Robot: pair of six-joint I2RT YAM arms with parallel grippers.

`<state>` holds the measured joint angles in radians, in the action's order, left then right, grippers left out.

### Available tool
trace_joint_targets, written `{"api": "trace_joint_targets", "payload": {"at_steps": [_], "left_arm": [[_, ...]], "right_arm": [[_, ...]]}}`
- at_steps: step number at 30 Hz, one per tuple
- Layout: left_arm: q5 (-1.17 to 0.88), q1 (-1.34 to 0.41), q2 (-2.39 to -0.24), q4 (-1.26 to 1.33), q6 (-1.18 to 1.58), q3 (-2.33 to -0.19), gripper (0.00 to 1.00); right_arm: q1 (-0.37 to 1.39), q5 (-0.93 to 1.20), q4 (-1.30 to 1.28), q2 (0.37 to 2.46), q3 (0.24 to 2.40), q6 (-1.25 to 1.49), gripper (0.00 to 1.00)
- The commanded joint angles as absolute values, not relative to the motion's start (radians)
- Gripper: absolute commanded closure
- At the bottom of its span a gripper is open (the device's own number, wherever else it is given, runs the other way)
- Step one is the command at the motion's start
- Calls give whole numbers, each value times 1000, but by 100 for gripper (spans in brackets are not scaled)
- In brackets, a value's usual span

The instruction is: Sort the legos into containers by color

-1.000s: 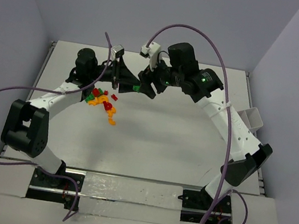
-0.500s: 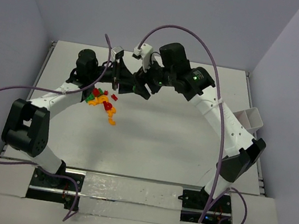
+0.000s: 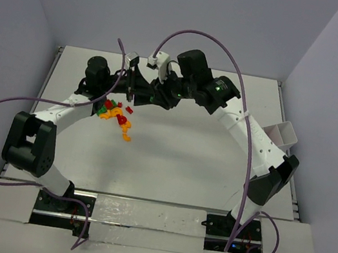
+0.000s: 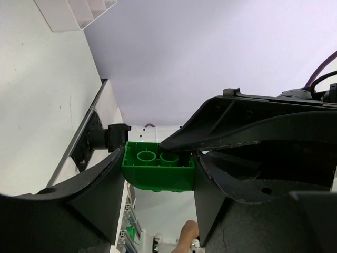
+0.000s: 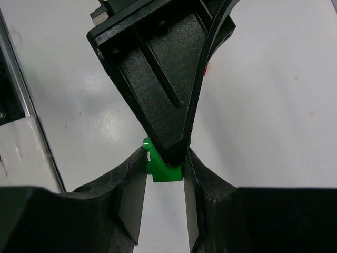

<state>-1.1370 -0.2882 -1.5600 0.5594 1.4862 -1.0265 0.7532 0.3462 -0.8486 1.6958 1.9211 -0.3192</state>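
Observation:
My left gripper (image 4: 158, 176) is shut on a green lego (image 4: 158, 168), held in the air above the table's far middle. My right gripper (image 5: 164, 182) meets it tip to tip, its jaws closed against the same green lego (image 5: 168, 173). In the top view the two grippers join at the far middle, left gripper (image 3: 140, 91) and right gripper (image 3: 154, 94), and the brick is hidden between them. A pile of red, green and orange-yellow legos (image 3: 116, 114) lies on the table below the left arm. A white container (image 3: 284, 133) stands at the right edge; it also shows in the left wrist view (image 4: 79, 10).
Purple cables (image 3: 198, 35) arc over both arms. The table's metal rail (image 3: 293, 201) runs along the near side. Walls close the table on three sides.
My right arm has moved only a little beside the left gripper, and its jaws now sit around the green lego. The left arm has stayed where it was.

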Motion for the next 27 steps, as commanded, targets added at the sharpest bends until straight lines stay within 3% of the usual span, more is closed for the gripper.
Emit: {"api": "trace_joint_targets", "payload": {"at_steps": [1, 2, 4, 5, 6, 8, 10, 13, 15, 21, 27], "left_arm": [[-1154, -294, -1551, 640, 1518, -1025, 61], [-1153, -288, -1547, 638, 1515, -1026, 48], [-1150, -270, -1539, 621, 1502, -1028, 27], [-1144, -259, -1537, 582, 1472, -1036, 7], [-1141, -244, -1534, 555, 1452, -1041, 1], [-1134, -170, -1526, 475, 1388, -1073, 1], [-1093, -103, -1520, 281, 1154, -1147, 1], [-902, -82, -1515, -196, 733, -1330, 1], [-758, -111, -1492, -327, 535, -1380, 1], [-388, -222, -1395, -364, 274, -1337, 1], [-432, -233, -1412, -420, 142, -1347, 1]], "right_arm": [[758, 328, -804, 1670, 1908, -331, 88], [754, 324, -804, 1664, 1900, -328, 95], [747, 317, -804, 1651, 1889, -327, 100], [738, 316, -804, 1635, 1873, -324, 100], [726, 319, -805, 1624, 1862, -322, 100], [663, 321, -813, 1594, 1833, -324, 100], [580, 316, -818, 1542, 1763, -331, 100], [402, 308, -832, 1453, 1668, -356, 100], [260, 283, -845, 1388, 1596, -396, 100], [-194, 257, -939, 1336, 1475, -597, 100], [-408, 245, -976, 1411, 1494, -709, 100]]}}
